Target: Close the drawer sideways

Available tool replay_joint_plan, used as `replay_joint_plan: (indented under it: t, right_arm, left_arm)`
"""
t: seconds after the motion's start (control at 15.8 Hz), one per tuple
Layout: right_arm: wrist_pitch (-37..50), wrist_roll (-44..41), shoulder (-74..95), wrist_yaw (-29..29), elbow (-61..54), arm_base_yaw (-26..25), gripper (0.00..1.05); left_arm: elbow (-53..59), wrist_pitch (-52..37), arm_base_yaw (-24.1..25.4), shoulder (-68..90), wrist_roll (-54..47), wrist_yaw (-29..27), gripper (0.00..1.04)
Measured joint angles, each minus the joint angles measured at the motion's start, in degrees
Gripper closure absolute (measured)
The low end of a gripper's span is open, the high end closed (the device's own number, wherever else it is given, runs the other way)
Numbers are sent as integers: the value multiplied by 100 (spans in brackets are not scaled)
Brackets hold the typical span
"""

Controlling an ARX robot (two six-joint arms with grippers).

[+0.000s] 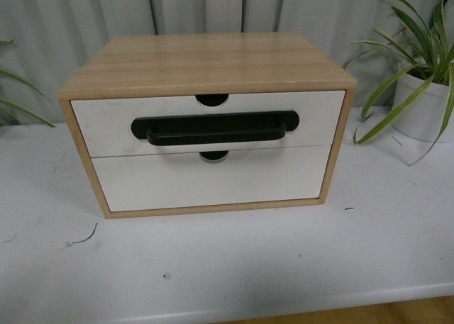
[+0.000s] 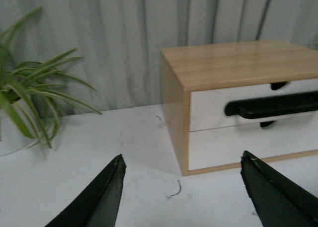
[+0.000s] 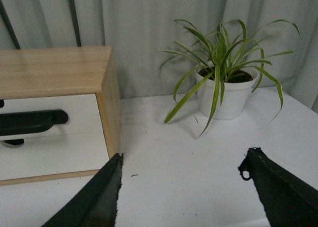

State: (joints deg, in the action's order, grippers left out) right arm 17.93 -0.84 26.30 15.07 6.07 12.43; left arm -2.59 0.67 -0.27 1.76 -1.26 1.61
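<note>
A light wood cabinet (image 1: 206, 58) stands on the white table (image 1: 234, 267). Its upper drawer (image 1: 106, 122) has a white front, a long black bar handle (image 1: 213, 129) and a half-round notch (image 1: 211, 99) in its top edge. The front sits level with the cabinet frame; no wood sides show. Neither gripper shows in the front view. My left gripper (image 2: 182, 155) is open and empty, low over the table off the cabinet's left front corner (image 2: 184, 132). My right gripper (image 3: 186, 152) is open and empty, off the cabinet's right front corner (image 3: 112, 122).
A plain white lower drawer (image 1: 213, 182) without a handle sits under the upper one. A potted plant in a white pot (image 1: 418, 97) stands right of the cabinet, another (image 2: 25, 103) to its left. A grey curtain (image 1: 71, 19) hangs behind. The table's front edge (image 1: 355, 299) is near.
</note>
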Motion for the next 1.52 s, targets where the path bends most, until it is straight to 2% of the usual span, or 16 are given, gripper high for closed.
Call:
replay_joint_plan:
  t: [0.06,0.13,0.25,0.32,0.38,0.44,0.89,0.95,1.01,1.39,1.52]
  right_arm:
    - [122,2,-227,-354,-153,-181,36]
    - [-15,2,-442,-623,-214,-372,56]
    - [-256,4,-758,-1049,-313,-719,81]
    - [-337,0,-918,-1423,-352,-1191,94]
    - [-426,11,-1040,-1416,-387,-1281,103]
    - [-256,20,-1121,-1502,-494,-1246,103]
    - [-767,22,-1613,-1504,-540,-1244,103]
    - [-1093,22,-1838,-1504,-533,-1244,103]
    - [-1834,22,-2516,-1506,-535,-1244,103]
    - [-1816,22,-2608,-1508,-535,-1244,101]
    - [-1814,24,-2608,-1508,-535,-1244,77]
  left_arm:
    - [-11,-57,15,31,55,-170,45]
    - [114,-81,35,-79,85,-164,65]
    - [190,-33,26,-127,92,-166,90]
    - [190,-39,26,-125,92,-151,103]
    - [190,-39,26,-125,109,-166,103]
    - [190,-48,26,-125,107,-164,103]
    - [190,-46,26,-125,107,-166,103]
    - [190,-46,26,-125,107,-164,103]
    - [190,-46,26,-125,109,-168,103]
    - [190,-48,26,-125,114,-164,103]
    - [190,-48,26,-125,116,-164,80]
